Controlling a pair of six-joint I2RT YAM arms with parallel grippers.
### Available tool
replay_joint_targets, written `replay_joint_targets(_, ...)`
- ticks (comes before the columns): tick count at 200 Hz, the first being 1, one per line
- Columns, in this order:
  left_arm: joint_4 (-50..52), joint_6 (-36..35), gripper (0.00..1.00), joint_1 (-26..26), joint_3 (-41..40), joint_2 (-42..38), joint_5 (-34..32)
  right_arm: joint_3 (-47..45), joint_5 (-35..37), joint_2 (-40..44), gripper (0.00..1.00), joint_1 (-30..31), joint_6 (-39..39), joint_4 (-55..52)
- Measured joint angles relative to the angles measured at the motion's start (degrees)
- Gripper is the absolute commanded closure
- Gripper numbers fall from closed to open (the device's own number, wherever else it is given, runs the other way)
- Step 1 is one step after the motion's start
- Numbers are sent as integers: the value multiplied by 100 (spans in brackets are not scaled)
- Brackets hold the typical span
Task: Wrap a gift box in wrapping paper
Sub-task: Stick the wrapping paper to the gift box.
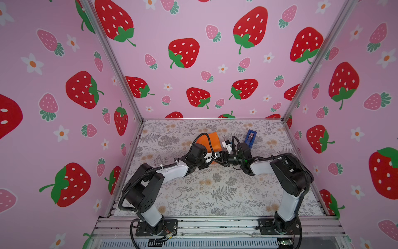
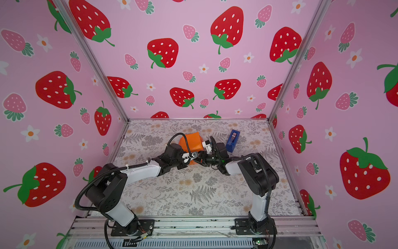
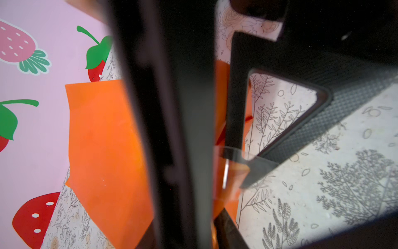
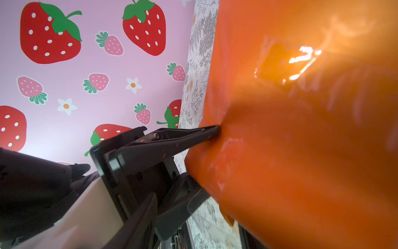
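Sealing an end flap seems the step in hand. The left pincer, half closed, pinches a fold of the paper; the box sits hidden inside it, just beyond. The right pincer, facing it, is part open. Next calls for pressing the clear tape flat with the fold held.

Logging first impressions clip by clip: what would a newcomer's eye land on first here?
Pink walls printed with big red strawberries dominate both top views. On the grey floral table covering, a box-shaped bundle of glossy orange wrapping paper sits toward the far side, with the left gripper and right gripper together at its near end, and a blue plastic tape dispenser stands to its right.
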State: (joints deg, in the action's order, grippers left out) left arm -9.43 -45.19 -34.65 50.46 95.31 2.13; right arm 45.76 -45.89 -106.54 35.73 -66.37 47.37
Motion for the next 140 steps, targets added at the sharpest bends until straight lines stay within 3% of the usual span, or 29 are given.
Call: replay_joint_targets(140,0,52,64,22,7,0,50,-138,96,170,43,-11,-83,118)
